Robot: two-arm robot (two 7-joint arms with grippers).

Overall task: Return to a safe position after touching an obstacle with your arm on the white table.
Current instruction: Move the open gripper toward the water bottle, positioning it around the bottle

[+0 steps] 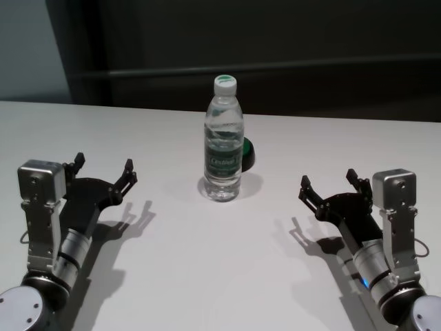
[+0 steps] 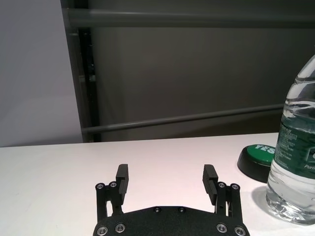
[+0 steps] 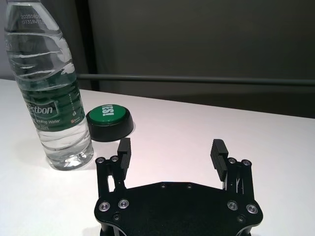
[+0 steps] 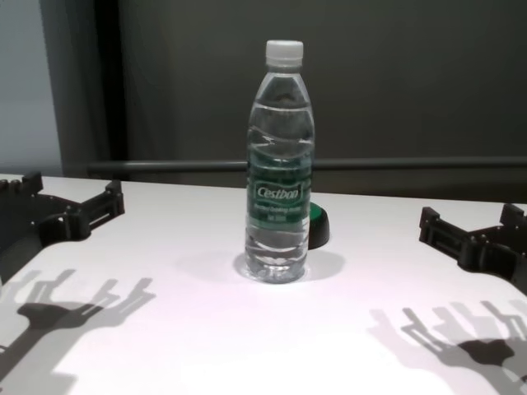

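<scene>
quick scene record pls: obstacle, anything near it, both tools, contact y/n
obstacle: Cestbon water bottle, upright, white cap on, standing mid white table
behind bottle: low black button with green top, close to the bottle's base, a little toward the robot's right
left tool: open, empty, low over the table on the left, apart from the bottle
right tool: open, empty, low over the table on the right, apart from the bottle
contact: none visible, neither arm touches the bottle
</scene>
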